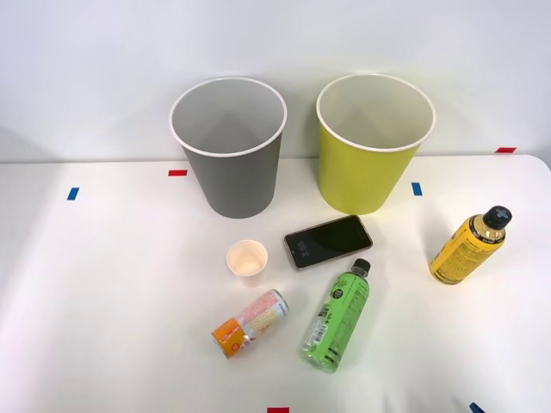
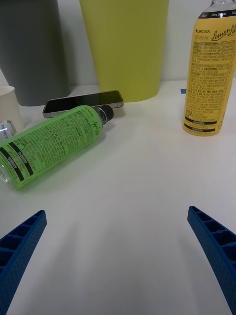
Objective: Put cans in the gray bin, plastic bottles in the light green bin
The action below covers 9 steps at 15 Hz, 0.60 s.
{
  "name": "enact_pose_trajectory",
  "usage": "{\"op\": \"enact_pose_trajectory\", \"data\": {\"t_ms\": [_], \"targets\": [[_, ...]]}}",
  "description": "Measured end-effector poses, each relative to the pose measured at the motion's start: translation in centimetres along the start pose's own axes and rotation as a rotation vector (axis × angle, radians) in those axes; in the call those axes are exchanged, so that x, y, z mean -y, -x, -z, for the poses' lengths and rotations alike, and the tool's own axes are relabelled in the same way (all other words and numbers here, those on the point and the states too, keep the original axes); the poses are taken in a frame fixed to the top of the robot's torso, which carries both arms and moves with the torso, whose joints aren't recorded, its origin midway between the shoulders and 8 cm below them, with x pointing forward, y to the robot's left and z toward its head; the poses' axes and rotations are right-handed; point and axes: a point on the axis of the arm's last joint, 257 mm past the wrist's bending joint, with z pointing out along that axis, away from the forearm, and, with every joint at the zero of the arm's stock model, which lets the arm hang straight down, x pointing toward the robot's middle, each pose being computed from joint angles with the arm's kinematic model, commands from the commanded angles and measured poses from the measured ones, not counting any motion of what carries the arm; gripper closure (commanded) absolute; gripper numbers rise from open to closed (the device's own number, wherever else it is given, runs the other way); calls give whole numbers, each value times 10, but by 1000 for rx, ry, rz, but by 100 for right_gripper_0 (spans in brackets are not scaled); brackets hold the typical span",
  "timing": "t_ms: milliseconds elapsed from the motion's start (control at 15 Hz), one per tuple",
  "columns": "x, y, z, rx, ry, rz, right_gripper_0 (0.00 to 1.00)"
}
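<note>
On the white table (image 1: 103, 292), the tall round dark gray bin with a white rim (image 1: 231, 172) and the matching yellow-green bin (image 1: 370, 163) stand upright side by side at the far edge, against the pale wall, both showing white insides from the front view. Just in front of them lies a black smartphone (image 1: 328, 241), face up, with a small cream paper cup (image 1: 247, 260) standing upright just beside it, towards the robot's left. Nearer the robot, a printed orange, pink and cream drink can (image 1: 250, 323) lies on its side, and next to it the bright green plastic bottle with a black cap (image 1: 337, 318) also lies flat, its cap pointing toward the phone. The yellow-orange black-capped bottle (image 1: 467, 248) stands upright, well apart to the robot's right. The right wrist view brings out what the front view cannot: the label text on the yellow-orange bottle, and the right gripper (image 2: 118, 256) itself, its blue ribbed fingers (image 2: 214, 246) spread wide at the corners, holding nothing, low over bare table short of the green bottle. The bins' open tops and the can's print are clear from the front view alone.
</note>
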Motion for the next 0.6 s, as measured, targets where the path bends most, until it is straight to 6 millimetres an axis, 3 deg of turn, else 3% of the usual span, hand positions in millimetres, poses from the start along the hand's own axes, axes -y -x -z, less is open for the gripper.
{"op": "enact_pose_trajectory", "data": {"t_ms": [600], "targets": [[0, 0, 0, 0, 0, 0, 0]]}}
